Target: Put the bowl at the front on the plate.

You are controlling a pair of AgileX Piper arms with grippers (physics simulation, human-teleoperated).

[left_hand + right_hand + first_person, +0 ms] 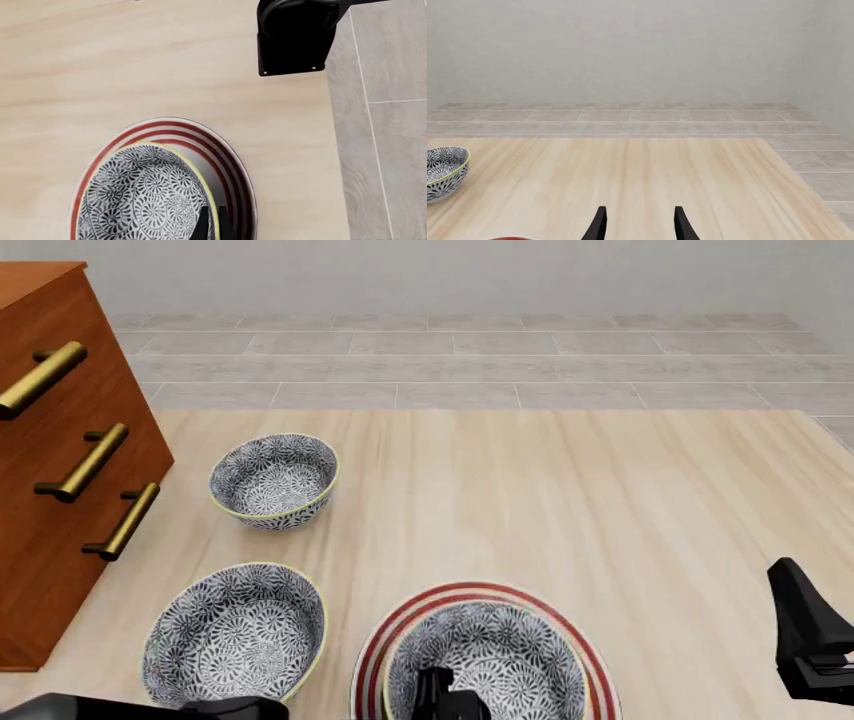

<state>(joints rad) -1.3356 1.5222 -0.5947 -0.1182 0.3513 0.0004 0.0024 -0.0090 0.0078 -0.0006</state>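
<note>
Left hand (447, 702) pinching bowl (487, 660) rim on plate (387, 625); right hand (639, 225) spread.

A pale wooden table (561, 520) with light grain carries a large white plate (603, 680) ringed with three red bands at its near edge (a patterned bowl sits in it). Two blue-grey floral bowls, one near-left (238, 633), one farther back (274, 480), rest directly on the wood.

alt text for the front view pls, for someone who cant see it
A patterned bowl sits on a red-ringed white plate at the table's near edge, with the left gripper at its near rim. Two matching bowls stand to the left beside a wooden drawer unit.
</note>
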